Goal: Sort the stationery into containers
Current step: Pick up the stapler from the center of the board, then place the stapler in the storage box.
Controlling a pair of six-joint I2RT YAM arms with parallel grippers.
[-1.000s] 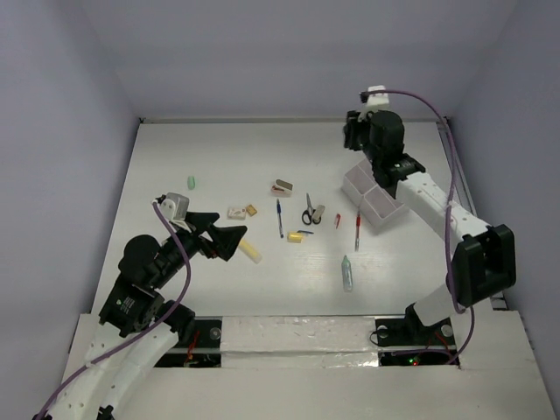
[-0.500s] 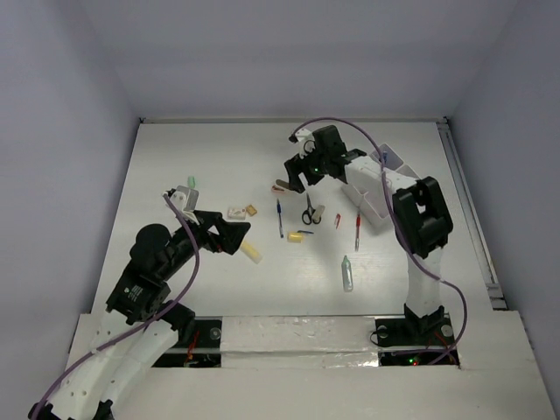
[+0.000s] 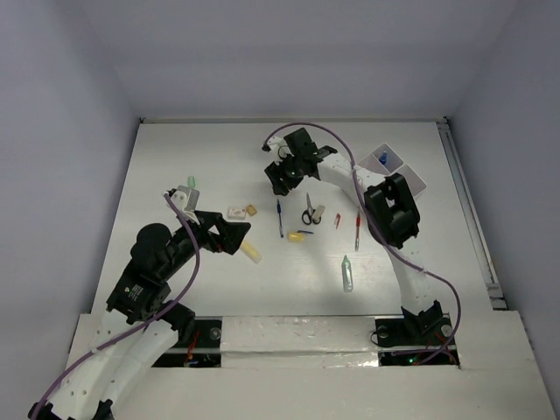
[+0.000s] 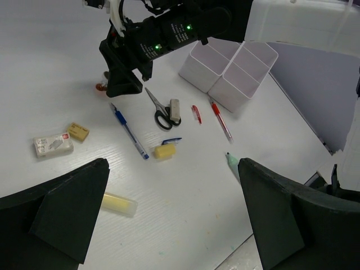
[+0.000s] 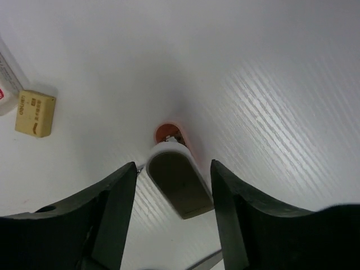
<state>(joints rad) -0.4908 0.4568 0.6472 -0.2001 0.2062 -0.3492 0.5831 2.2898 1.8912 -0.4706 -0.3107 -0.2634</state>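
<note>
The right gripper is reaching to the far middle of the table, well left of the white tray; its jaws are standing partly open, straddling a small stapler with a reddish base and gripping nothing yet, a thin gap showing on each side; the stapler is lying flat just beyond the scissors and the blue pen; it is looking like light, stiff, smooth plastic, probably slippery, so I am judging its long flat sides the best hold, squeezed mid-length; the left gripper is hovering near left, fully open and empty.
</note>
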